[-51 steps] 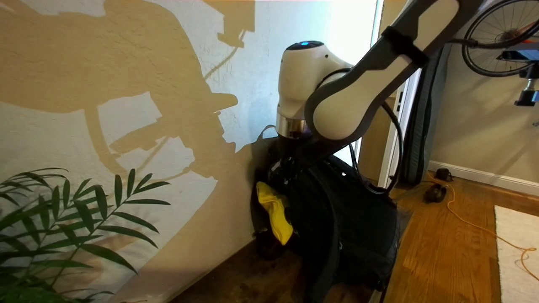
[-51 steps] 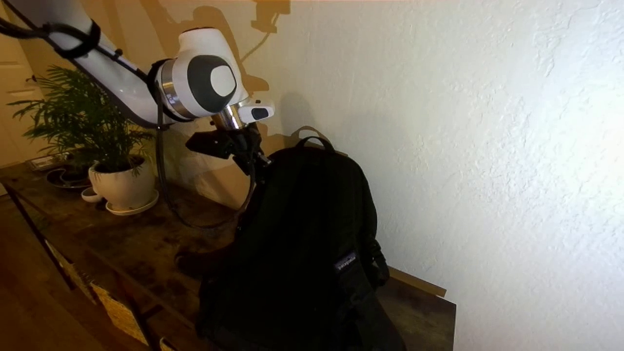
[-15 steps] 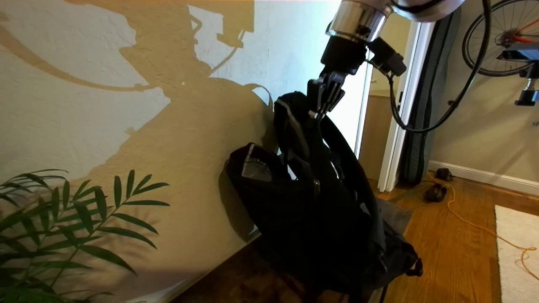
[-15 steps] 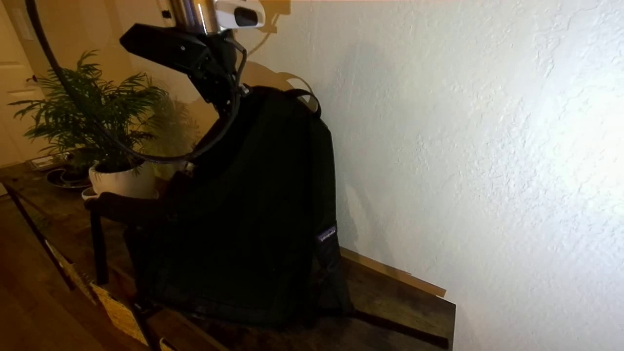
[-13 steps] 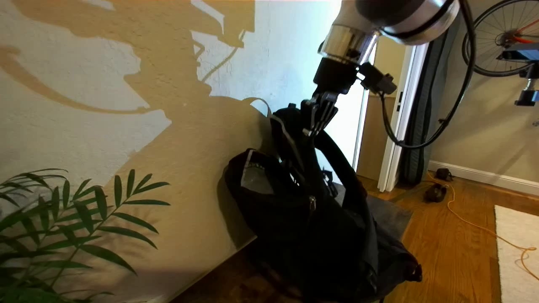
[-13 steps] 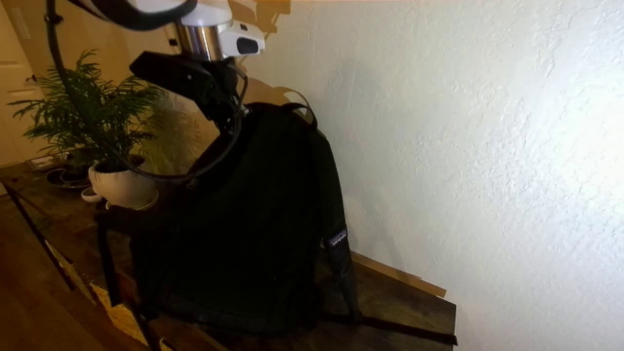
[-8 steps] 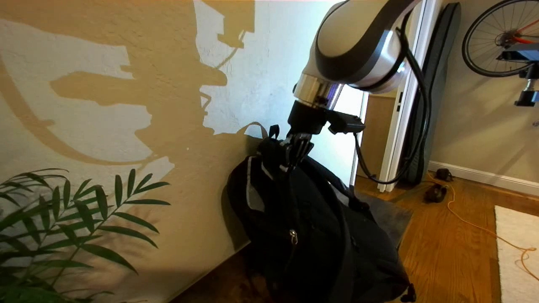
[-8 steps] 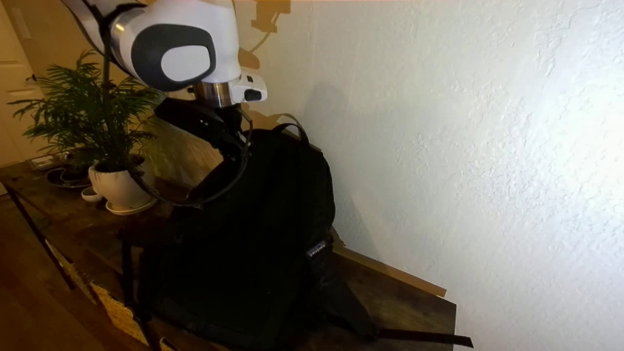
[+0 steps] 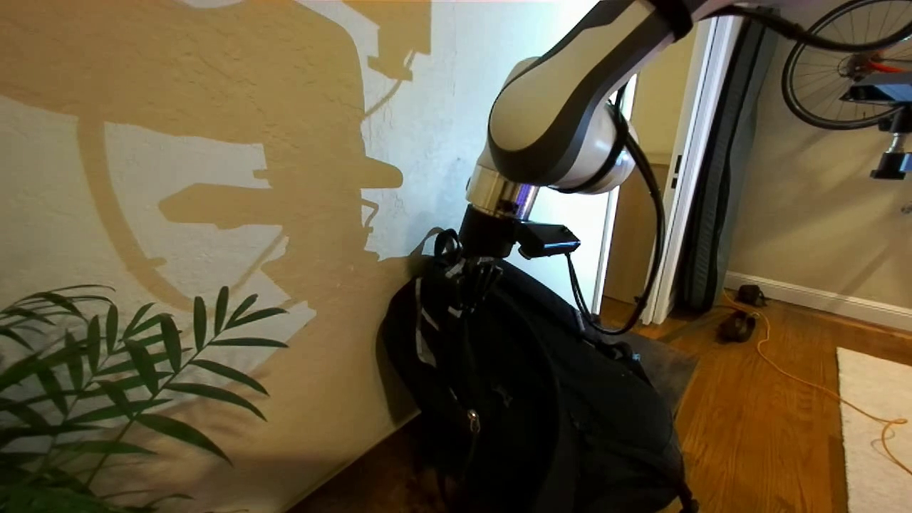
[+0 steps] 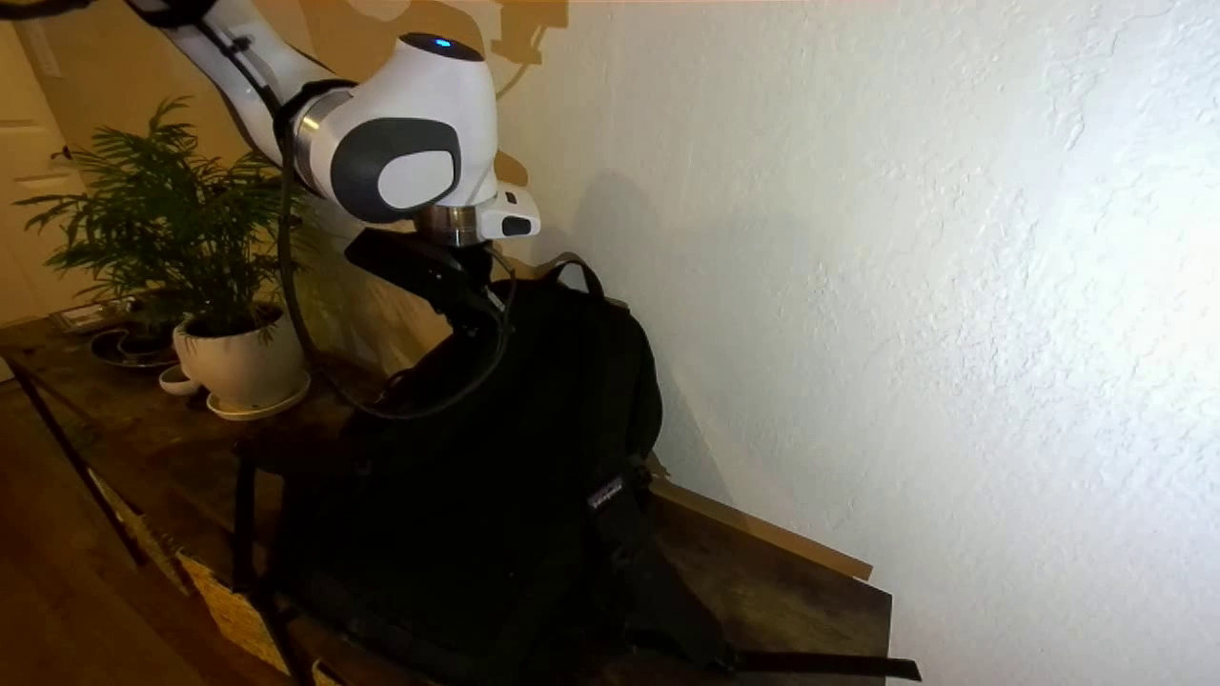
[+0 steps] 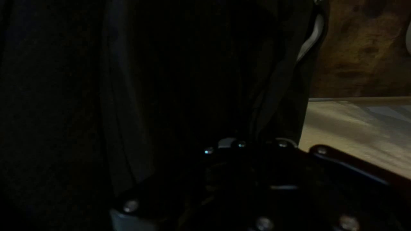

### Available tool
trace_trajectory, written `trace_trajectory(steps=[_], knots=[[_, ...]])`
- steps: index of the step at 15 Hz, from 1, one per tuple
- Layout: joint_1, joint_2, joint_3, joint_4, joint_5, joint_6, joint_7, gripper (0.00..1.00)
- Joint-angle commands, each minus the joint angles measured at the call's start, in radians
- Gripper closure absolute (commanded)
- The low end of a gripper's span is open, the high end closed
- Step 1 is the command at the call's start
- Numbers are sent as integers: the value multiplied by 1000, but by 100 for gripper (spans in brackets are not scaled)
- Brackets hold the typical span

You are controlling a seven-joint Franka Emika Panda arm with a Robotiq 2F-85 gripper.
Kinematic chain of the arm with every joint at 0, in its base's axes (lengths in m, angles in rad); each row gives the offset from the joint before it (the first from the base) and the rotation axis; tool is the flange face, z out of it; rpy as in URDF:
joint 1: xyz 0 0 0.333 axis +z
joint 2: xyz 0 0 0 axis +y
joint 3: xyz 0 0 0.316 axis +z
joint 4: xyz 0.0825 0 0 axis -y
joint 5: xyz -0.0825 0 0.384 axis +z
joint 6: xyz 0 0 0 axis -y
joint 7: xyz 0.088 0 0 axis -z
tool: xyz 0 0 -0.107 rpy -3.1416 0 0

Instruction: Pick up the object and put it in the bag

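The bag [image 9: 591, 413], a big black backpack [image 10: 515, 467], leans by the wall in both exterior views, its loop handle [image 10: 579, 272] upward. At its top edge, my gripper [image 9: 464, 306] points down, close against the fabric. Its fingertips are shut on a fold of the bag, as the dark wrist view suggests, where the gripper [image 11: 256, 144] meets black cloth. A grey-lined zip edge [image 9: 422, 328] shows on the wall side. The object is out of view or hidden; nothing yellow shows anywhere.
A textured wall [image 10: 905, 286] rises directly behind the bag. Beside it on the dark wooden tabletop [image 10: 791, 610] stands a plant in a white pot [image 10: 243, 372]. A loose strap [image 10: 829, 663] trails along the tabletop. My arm's cable [image 9: 645, 271] loops beside the wrist.
Earlier, the yellow object hung below the gripper at the bag's side; it no longer shows. Over the last second my gripper has come down wallward, the bag's top sinking with it and its opening narrowing.
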Motion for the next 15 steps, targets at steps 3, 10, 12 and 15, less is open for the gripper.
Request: trace_trajectory(steps=[3,10,12,15], knots=[[6,-30,1,44,-45,-182,47,53],[34,-78,-6,127,-40,-534,108,8],[43,-94,-10,140,-40,-599,132,0],[65,-132,-25,133,-55,-663,188,0]])
